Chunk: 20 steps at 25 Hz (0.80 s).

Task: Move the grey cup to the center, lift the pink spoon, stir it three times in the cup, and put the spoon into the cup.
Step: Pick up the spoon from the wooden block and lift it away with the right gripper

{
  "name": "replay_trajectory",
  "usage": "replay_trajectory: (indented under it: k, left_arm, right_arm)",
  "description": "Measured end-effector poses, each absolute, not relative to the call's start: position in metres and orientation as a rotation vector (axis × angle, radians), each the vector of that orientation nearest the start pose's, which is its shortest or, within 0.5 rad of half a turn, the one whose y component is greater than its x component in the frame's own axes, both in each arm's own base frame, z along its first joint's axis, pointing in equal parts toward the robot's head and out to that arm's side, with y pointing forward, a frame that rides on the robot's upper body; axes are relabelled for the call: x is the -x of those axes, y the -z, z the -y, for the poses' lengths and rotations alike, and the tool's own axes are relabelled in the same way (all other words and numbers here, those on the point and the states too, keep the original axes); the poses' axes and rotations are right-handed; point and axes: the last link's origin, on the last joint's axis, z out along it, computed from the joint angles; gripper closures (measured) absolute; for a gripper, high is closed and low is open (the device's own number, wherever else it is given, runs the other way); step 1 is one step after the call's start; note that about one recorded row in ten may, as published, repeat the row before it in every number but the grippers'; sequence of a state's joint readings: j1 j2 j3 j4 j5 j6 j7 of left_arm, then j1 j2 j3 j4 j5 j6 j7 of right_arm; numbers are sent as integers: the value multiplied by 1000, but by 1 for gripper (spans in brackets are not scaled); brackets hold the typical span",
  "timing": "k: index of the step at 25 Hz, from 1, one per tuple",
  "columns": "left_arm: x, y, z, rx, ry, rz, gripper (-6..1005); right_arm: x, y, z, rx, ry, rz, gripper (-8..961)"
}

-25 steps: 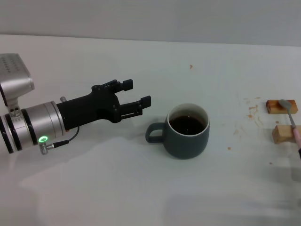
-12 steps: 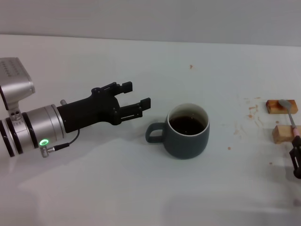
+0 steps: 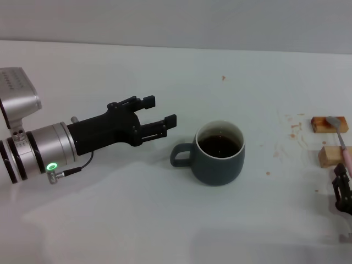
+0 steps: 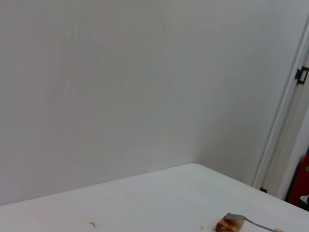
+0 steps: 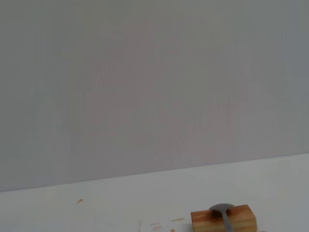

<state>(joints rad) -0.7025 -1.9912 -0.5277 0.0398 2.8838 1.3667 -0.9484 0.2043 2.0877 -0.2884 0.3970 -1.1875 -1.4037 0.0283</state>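
The grey cup stands mid-table with dark liquid inside, its handle pointing toward my left gripper. That gripper is open and empty, hovering just left of the handle without touching it. The pink spoon lies across two wooden blocks at the far right, with its metal bowl on the far block. The spoon also shows in the left wrist view and the right wrist view. My right gripper shows only partly at the right edge, just in front of the spoon's handle.
The far wooden block and the near wooden block hold up the spoon. Small brown stains mark the white table left of the blocks. A wall rises behind the table.
My right gripper has come into view at the right edge and lowered toward the table. My left gripper has shifted only slightly. The cup has not moved.
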Motion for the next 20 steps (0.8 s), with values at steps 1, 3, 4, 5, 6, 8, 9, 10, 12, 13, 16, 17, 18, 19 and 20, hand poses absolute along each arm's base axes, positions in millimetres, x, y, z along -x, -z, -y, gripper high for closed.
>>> replay_trajectory:
  k: [1,3,4,5,6,8,9,10,12,13,16,17,18,19,20]
  left_arm:
    - [259,47,-344,2529,904,653,169]
    - [259,47,-343,2529,904,653,169]
    - [259,47,-343,2529,904,653,169]
    - [259,47,-343,2529,904,653,169]
    - [259,47,-343,2529,904,653,169]
    - [259,47,-343,2529,904,654,169]
    - [259,47,-343,2529,903,654,170]
    - [259,47,-343,2529,903,654,170]
    - [260,47,-343,2528,903,654,170]
    - [260,47,-343,2528,903,655,170]
    - [260,47,-343,2527,903,656,170]
    - [260,47,-343,2527,903,656,170]
    - [260,47,-343,2527,903,656,170]
    - [260,47,-343,2527,903,656,170]
    - [260,47,-343,2527,903,656,170]
  right_arm:
    - [-359,70,-191,1551,-627,-820,555]
    - [-359,70,-191,1548,-626,-821,587]
    - [-359,69,-191,1546,-626,-822,603]
    - [-359,69,-191,1545,-627,-823,603]
    - [-359,69,-191,1544,-626,-823,603]
    - [-360,69,-191,1543,-623,-826,602]
    - [-360,69,-191,1542,-622,-828,602]
    - [-361,69,-191,1541,-619,-830,604]
    - [-362,69,-190,1539,-616,-831,608]
    - [-362,68,-190,1538,-614,-830,610]
    - [-363,68,-191,1538,-613,-829,616]
    - [-362,68,-191,1539,-613,-828,619]
    - [-362,68,-191,1540,-614,-827,621]
    - [-362,68,-192,1540,-615,-827,623]
    - [-362,68,-192,1540,-615,-827,625]
